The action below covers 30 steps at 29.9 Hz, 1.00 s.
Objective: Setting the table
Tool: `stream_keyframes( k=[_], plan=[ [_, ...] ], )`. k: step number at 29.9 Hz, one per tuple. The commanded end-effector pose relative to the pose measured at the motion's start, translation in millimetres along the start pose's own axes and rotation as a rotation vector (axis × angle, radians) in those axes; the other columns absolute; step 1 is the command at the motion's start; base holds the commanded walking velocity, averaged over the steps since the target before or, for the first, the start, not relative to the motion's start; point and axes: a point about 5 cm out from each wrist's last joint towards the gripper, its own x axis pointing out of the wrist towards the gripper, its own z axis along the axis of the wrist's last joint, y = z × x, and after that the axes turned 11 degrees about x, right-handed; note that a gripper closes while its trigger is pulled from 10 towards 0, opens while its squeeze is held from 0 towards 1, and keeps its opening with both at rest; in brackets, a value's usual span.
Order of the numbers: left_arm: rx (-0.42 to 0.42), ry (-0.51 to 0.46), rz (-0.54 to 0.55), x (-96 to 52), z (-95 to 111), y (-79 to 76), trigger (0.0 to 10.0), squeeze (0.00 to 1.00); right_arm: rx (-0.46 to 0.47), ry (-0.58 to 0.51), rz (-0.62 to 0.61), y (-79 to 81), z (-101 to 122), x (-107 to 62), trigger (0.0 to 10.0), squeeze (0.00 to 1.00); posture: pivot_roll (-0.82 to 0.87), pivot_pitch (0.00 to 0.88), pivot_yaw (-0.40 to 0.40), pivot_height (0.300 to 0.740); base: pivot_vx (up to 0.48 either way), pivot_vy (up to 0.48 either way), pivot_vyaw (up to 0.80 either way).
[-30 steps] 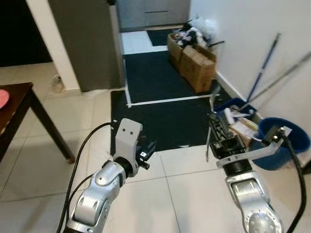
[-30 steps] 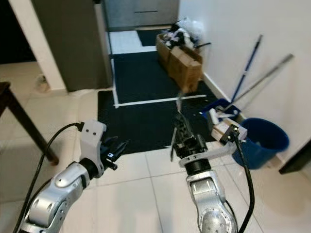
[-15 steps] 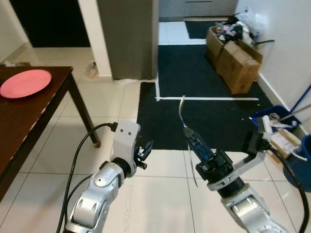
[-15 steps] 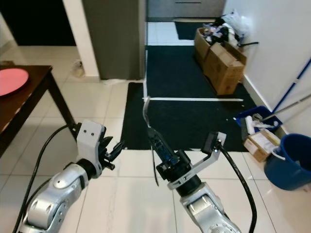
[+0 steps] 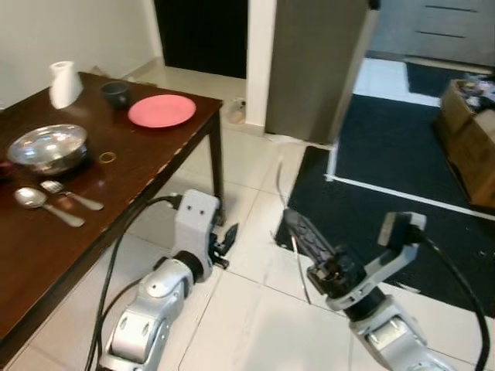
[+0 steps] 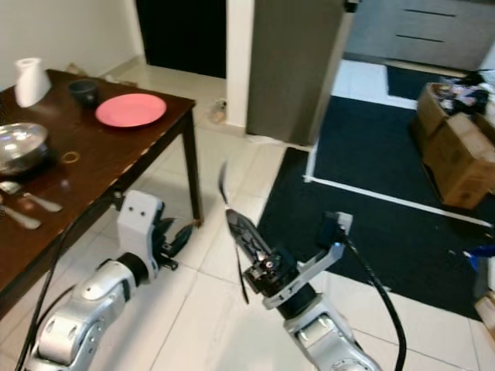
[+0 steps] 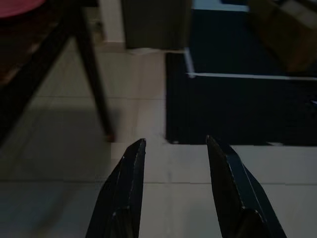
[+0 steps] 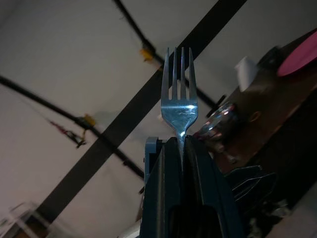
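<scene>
Left eye view, table: a dark brown wooden table [image 5: 147, 158] stands at the left, its corner leg on pale floor tiles [image 5: 247, 309].
On the table, from the left: a metal spoon and a metal fork near the front edge; a shiny metal bowl [image 5: 46, 147]; a small yellow ring [image 5: 107, 157] just beside the bowl; a white paper roll [image 5: 65, 83] at the far edge; a small dark cup [image 5: 116, 93] beside the roll; a round pink plate [image 5: 162, 110] near the table's corner.
Room: a grey cabinet [image 5: 325, 62] stands beyond the table, a dark doorway [image 5: 203, 35] left of it; a black floor mat [image 5: 402, 162] with a white stripe lies to the right; brown cardboard boxes [image 5: 472, 147] sit at the far right.
Left pincer [image 7: 174, 148]: fingers apart, holding nothing, above the tiles beside the table leg.
Right pincer [image 8: 181, 144]: fingers pressed together on the handle of a silver metal fork [image 8: 179, 94], tines standing clear of the fingertips.
Fork position: in the air over the floor, well apart from the table.
</scene>
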Motion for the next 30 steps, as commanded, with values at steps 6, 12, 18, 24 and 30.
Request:
stream_keyframes(
  k=[6,12,18,24,30],
  plan=[
    [-0.002,0.019,0.0,0.1,-3.5,-1.4,10.0,0.0,-0.01,-0.005,-0.012,-2.9,1.4,-1.6,10.0,0.0,0.01,0.103,0.078,0.74,0.0,0.0,0.78],
    [-0.001,0.021,0.005,0.5,-3.5,-0.4,10.0,0.0,-0.013,-0.008,-0.017,-4.0,1.2,-1.1,10.0,0.0,0.01,0.102,0.081,0.74,0.0,0.0,0.78],
    [0.0,0.026,0.011,1.1,-3.9,0.0,10.0,0.0,-0.012,-0.01,-0.023,-5.8,1.0,-1.9,10.0,0.0,0.01,0.102,0.081,0.74,0.0,0.0,0.78],
    [0.001,0.031,0.014,0.9,-4.2,0.6,10.0,0.0,-0.013,-0.012,-0.028,-5.8,0.4,-1.7,10.0,0.0,0.01,0.11,0.085,0.74,0.0,0.0,0.78],
    [0.003,0.042,0.025,1.7,-5.1,2.1,10.0,0.0,-0.013,-0.015,-0.033,-6.9,0.1,-2.0,10.0,0.0,0.01,0.112,0.086,0.74,0.0,0.0,0.78]
  ],
)
